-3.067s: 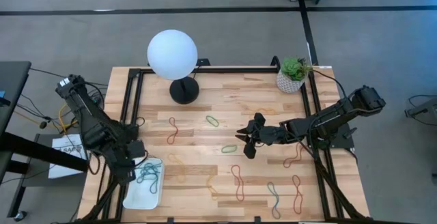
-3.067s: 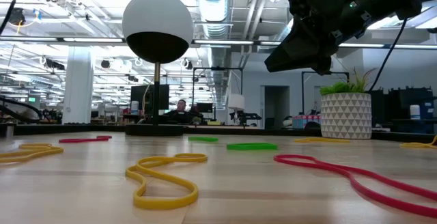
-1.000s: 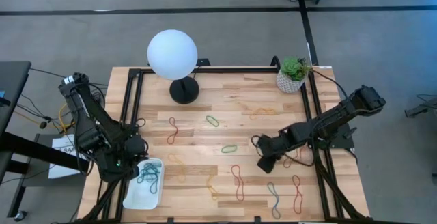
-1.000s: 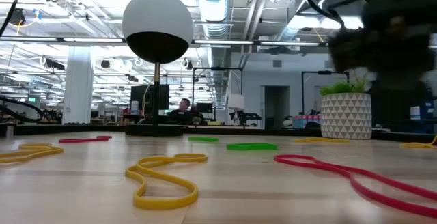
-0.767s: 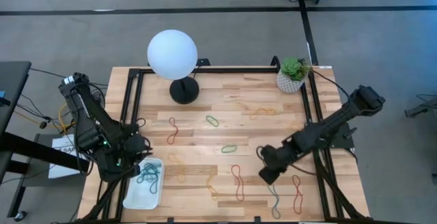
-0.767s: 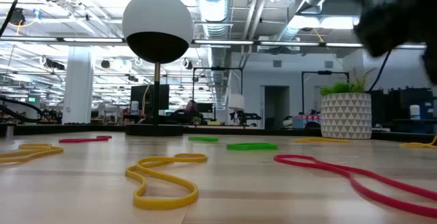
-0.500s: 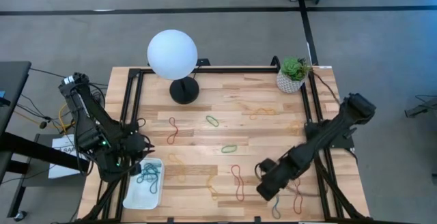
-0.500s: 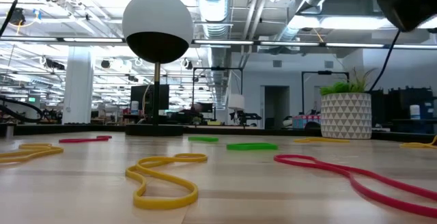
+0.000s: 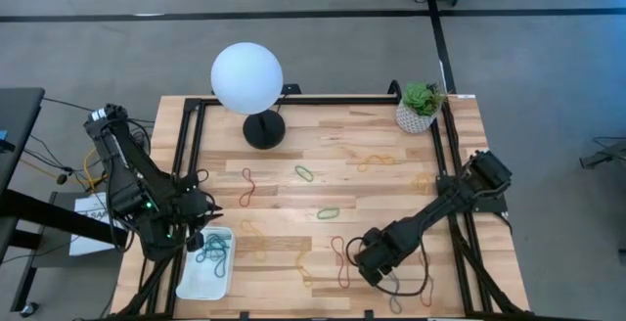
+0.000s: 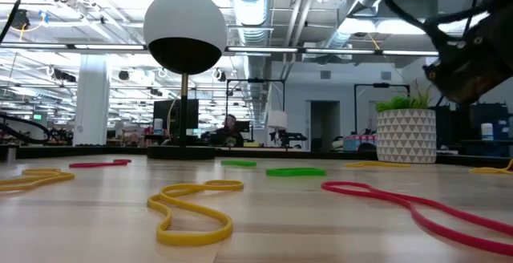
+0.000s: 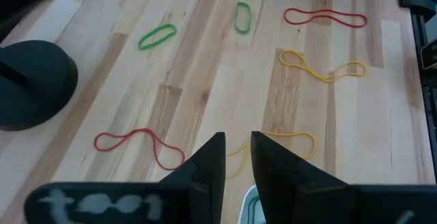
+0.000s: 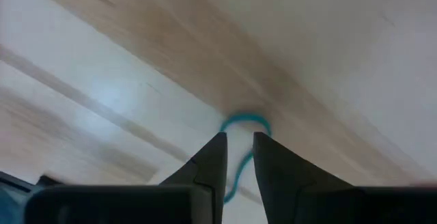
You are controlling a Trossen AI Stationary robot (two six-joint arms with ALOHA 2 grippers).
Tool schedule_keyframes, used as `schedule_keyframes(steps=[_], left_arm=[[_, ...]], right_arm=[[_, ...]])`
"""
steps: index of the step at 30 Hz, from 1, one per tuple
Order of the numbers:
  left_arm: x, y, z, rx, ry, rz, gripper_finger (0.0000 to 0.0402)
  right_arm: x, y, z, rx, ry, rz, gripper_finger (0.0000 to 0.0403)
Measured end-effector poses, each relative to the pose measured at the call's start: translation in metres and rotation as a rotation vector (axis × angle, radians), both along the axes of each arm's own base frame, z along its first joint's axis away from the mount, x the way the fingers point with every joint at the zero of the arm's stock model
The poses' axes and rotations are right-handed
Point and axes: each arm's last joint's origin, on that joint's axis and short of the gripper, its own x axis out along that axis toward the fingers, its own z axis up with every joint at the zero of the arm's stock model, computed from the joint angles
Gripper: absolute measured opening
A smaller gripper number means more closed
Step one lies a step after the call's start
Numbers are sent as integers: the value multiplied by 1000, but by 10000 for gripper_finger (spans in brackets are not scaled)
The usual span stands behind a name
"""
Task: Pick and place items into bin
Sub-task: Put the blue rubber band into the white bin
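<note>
Since 3 s ago the right gripper (image 9: 370, 260) has swung from mid-table, by the green band, to the near edge, and now sits low over the wood. Its dark fingers (image 12: 208, 161) are nearly together w/ only a thin gap, and a blue-grey rubber band (image 12: 240, 145) lies just ahead of the tips, a thin curled loop running into that gap; can't tell if it's pinched.

Left gripper (image 9: 193, 236) shifted sideways and rose a little; it hovers at the far rim of the bin (image 9: 192, 282), fingers (image 11: 207, 168) close together, nothing seen in them.

Bin is a shallow white tray w/ rounded corners at the table's near-left corner, w/ a tangle of blue-grey bands (image 9: 213, 252) inside.

Table (image 9: 323, 135) is pale planked wood. Other thin twisted loops are scattered on it: red (image 9: 246, 186), green (image 9: 304, 173), yellow (image 10: 192, 211).
</note>
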Motion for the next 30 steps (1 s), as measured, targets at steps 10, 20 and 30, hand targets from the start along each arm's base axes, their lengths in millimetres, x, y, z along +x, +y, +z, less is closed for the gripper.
schedule_keyframes(steps=[10,20,30], left_arm=[[0,0,0,22,0,-17,61],[0,0,0,35,-3,-24,61],[0,0,0,42,-12,-21,61]], right_arm=[[-3,0,-11,-43,58,30,65],[-1,1,-3,-40,34,53,65],[-6,1,5,-92,75,99,65]])
